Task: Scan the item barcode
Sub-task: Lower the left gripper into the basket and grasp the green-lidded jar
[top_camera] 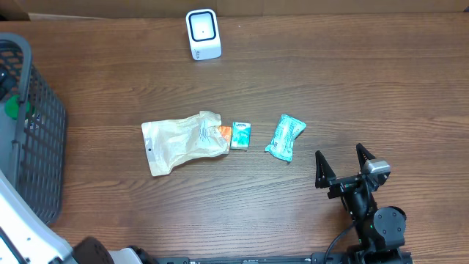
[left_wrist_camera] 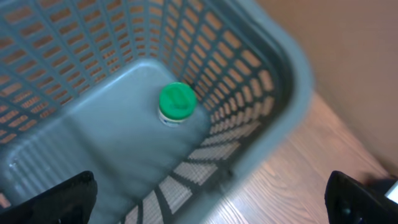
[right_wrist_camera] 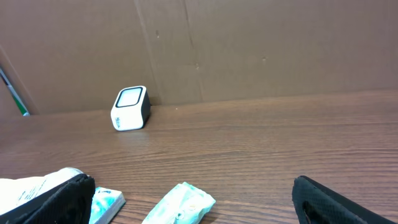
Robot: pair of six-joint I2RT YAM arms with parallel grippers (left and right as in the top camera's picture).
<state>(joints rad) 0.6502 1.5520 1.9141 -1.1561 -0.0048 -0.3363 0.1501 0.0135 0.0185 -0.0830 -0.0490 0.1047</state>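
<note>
Near the middle of the wooden table (top_camera: 366, 73) lie a crumpled beige pouch (top_camera: 179, 141), a small teal box (top_camera: 240, 136) just beside it and a teal packet (top_camera: 285, 137), all well apart from the white scanner (top_camera: 203, 34) at the far edge. The right gripper (top_camera: 339, 158) sits near the packet, fingers spread wide and empty. The left gripper (left_wrist_camera: 205, 208) hangs, fingers apart, over a grey basket (left_wrist_camera: 280, 81) holding a green-capped bottle (left_wrist_camera: 176, 102).

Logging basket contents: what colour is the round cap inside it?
The cap is green, clearest in the left wrist view.
</note>
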